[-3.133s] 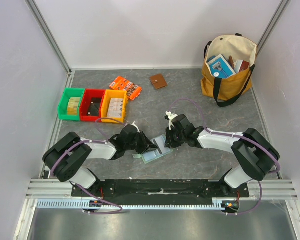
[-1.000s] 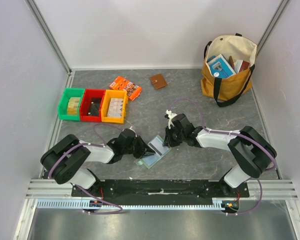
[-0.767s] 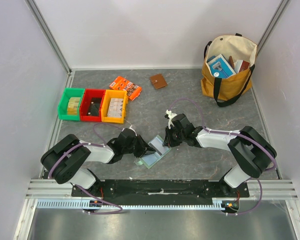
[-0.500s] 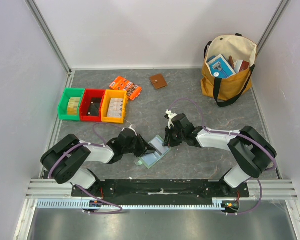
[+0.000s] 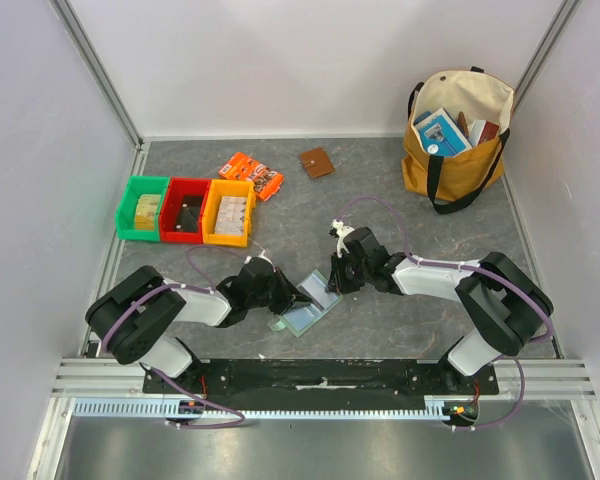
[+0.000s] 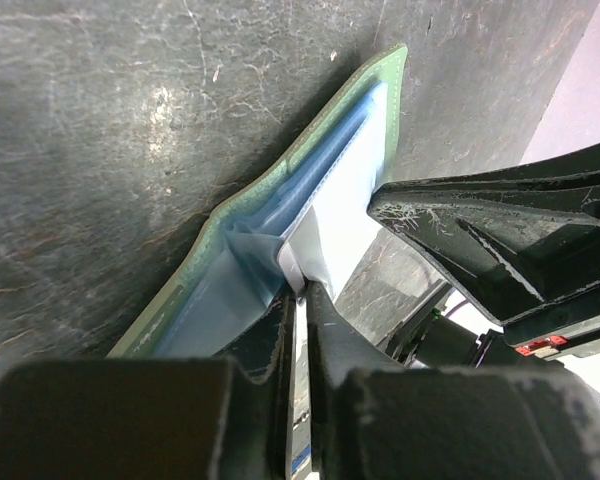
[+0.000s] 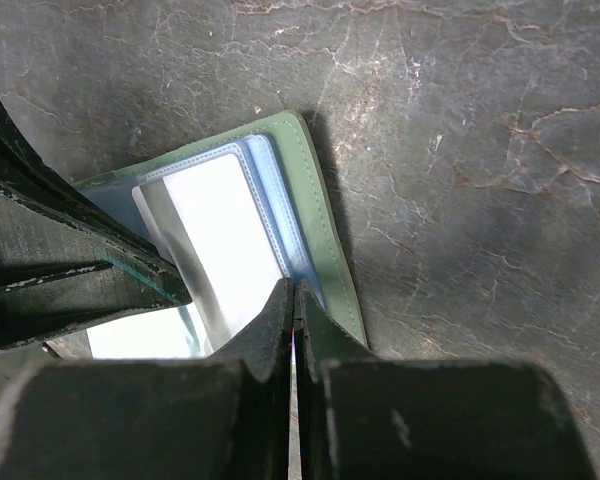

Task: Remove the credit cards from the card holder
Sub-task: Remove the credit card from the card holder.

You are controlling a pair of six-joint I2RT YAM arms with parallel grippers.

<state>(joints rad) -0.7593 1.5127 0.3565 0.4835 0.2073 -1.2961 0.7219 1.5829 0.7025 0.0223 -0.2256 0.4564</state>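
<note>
left gripper [image 6: 300, 296] just nipped tighter, now pinching a thin pale edge inside the card holder [image 6: 242, 240], open on the table [image 5: 380, 200] between the arms. right gripper [image 7: 293, 292], pressed together, seems to pin it. card could slide out soon.

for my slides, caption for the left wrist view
Left end effector pinching a thin white card in the pale green-blue bifold card holder

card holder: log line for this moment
card holder open | left jaws pinching its pale inner sheet | right jaws shut, tips at its edge | no loose card seen
</note>
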